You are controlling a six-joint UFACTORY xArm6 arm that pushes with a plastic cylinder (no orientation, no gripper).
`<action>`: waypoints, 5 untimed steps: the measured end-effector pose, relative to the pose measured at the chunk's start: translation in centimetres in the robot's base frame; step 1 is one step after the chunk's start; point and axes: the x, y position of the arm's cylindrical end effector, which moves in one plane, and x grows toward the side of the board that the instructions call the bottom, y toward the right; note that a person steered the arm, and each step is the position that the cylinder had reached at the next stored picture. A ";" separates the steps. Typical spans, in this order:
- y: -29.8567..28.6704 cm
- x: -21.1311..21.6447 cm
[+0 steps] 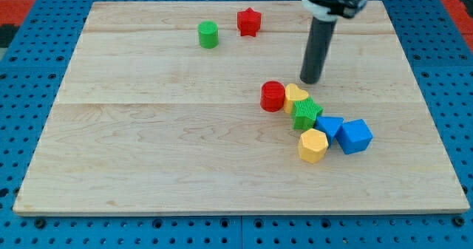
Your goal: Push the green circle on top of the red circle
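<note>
The green circle stands near the view's top, left of centre, on the wooden board. The red circle stands near the board's middle, well below and to the right of the green circle. My tip rests on the board just above and to the right of the red circle, close to the yellow heart. It touches no block and is far right of the green circle.
A red star sits right of the green circle. A yellow heart, green star, blue triangle, blue cube and yellow hexagon cluster right of and below the red circle.
</note>
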 end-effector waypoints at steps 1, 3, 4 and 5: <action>-10.8 -0.3; -26.7 -0.5; -30.6 -0.7; -34.0 -1.0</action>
